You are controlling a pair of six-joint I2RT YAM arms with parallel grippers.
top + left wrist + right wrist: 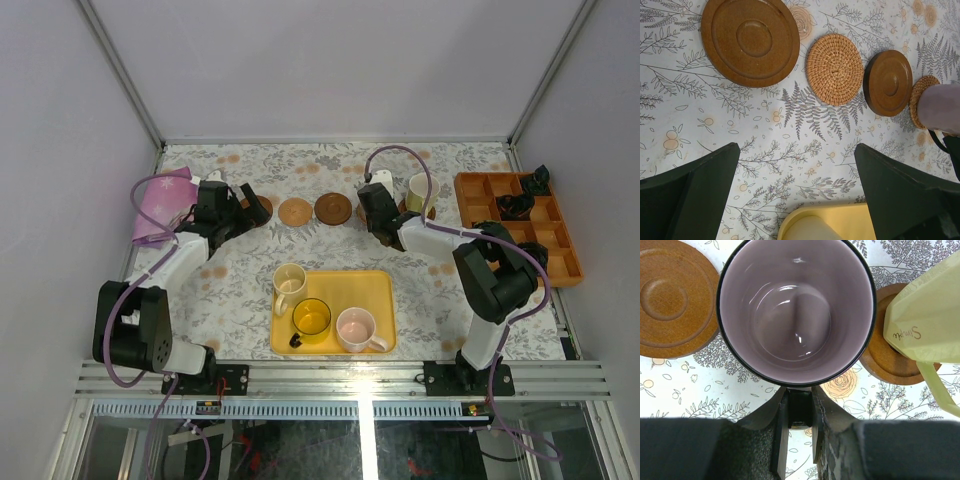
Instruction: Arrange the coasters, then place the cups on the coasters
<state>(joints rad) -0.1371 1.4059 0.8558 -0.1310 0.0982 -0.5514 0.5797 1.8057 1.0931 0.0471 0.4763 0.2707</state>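
Cup placement: right claw (799,412) grips the purple cup (796,310) above a woven coaster (920,92).
Next move likely needs a gentle release and lift; left claw (797,155) hangs wide, empty.

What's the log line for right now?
right gripper: shut on grey-purple cup, over woven coaster | left gripper: open, empty | pale green cup: on wooden coaster | yellow tray: cream cup, yellow cup, pink cup

Green cup (930,305) hard beside purple cup (795,310); bare tabletop (715,115) under left claw (796,150).
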